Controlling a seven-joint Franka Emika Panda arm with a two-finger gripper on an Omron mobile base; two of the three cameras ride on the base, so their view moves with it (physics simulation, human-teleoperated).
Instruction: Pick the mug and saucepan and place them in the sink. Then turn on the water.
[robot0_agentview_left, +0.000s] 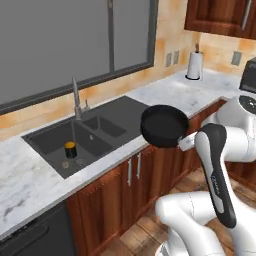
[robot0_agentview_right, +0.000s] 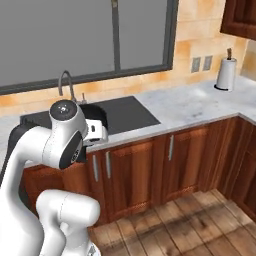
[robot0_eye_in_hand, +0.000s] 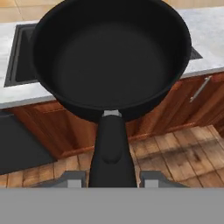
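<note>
Broadly, the white marble counter (robot0_agentview_left: 30, 175) runs from the near left to the far right, with brown wooden cabinets (robot0_agentview_left: 135, 175) below it. Set into the counter at the left is the dark sink (robot0_agentview_left: 47, 140), a rectangular basin with a grey gooseneck tap (robot0_agentview_left: 76, 97) standing on its far rim. A flat dark panel (robot0_agentview_left: 122, 110) adjoins the basin on the right.

Inside the basin stands the mug (robot0_agentview_left: 70, 149), upright near the front wall, its orange-yellow top facing up; the round drain (robot0_agentview_left: 80, 162) lies just beside it on the basin floor.

The saucepan (robot0_agentview_left: 163, 125) is in the air in front of the counter's near edge, to the right of the sink and over the cabinet fronts, apart from the marble. It is empty: the hand view shows its bare matte black inside (robot0_eye_in_hand: 111, 59). Its short thick handle (robot0_eye_in_hand: 113, 153) points back toward the arm.

The gripper (robot0_eye_in_hand: 112, 180) is clenched on that handle, one fingertip (robot0_eye_in_hand: 72, 179) showing on each side of it. Far right on the counter stands a paper towel roll (robot0_agentview_left: 194, 65).
</note>
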